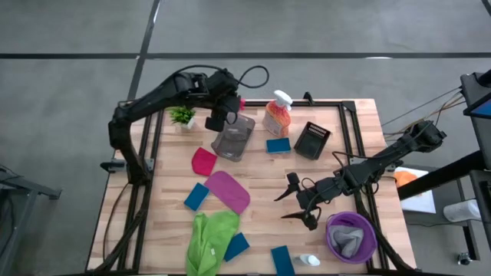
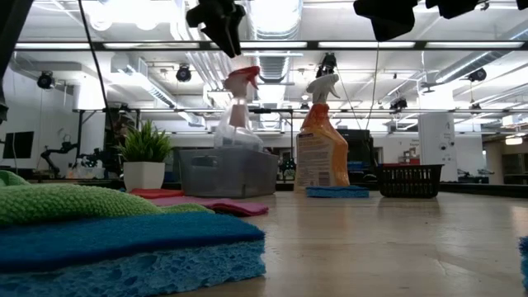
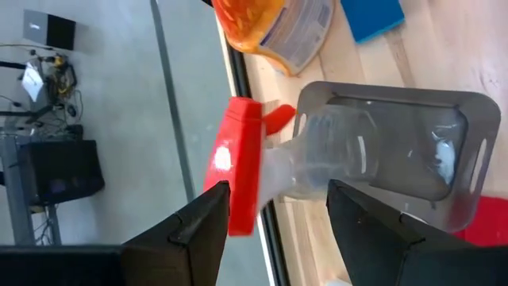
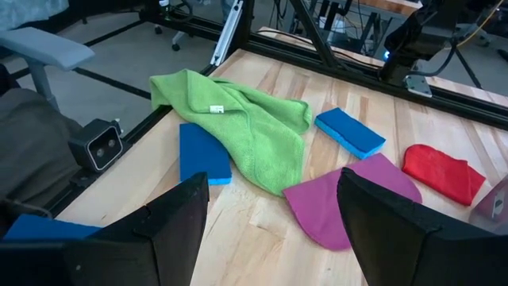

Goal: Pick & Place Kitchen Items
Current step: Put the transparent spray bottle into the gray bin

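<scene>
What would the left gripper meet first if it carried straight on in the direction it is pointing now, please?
Most likely the red-topped bottle standing in the clear bin: the open left gripper hangs just above its red trigger head, fingers either side, though the remaining gap is hard to judge.

The wooden surface carries a potted plant, a clear bin, an orange spray bottle, a black basket, a purple bowl, blue sponges, and red, magenta and green cloths.

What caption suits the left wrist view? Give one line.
Open left gripper straddling a red-topped clear bottle standing in a grey bin.
</scene>
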{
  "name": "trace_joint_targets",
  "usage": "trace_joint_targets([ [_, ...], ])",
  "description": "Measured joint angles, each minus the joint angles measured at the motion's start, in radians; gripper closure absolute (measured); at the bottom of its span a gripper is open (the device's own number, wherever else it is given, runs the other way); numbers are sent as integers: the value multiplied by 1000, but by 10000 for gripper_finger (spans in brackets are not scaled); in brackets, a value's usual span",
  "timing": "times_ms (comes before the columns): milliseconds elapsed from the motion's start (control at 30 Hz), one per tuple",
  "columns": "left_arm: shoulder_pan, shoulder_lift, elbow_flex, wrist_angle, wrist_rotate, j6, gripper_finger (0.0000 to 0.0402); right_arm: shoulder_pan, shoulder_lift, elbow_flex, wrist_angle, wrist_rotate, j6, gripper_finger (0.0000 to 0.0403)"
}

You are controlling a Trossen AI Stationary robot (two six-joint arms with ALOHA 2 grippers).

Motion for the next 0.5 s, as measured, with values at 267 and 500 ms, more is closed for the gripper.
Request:
trace_joint_targets([
  [267,4,-28,0,19,-5,0,189,0,0,0,0,0,0,131],
  [500,5,-47,0,52,-40,-7,189,0,0,0,0,0,0,131],
])
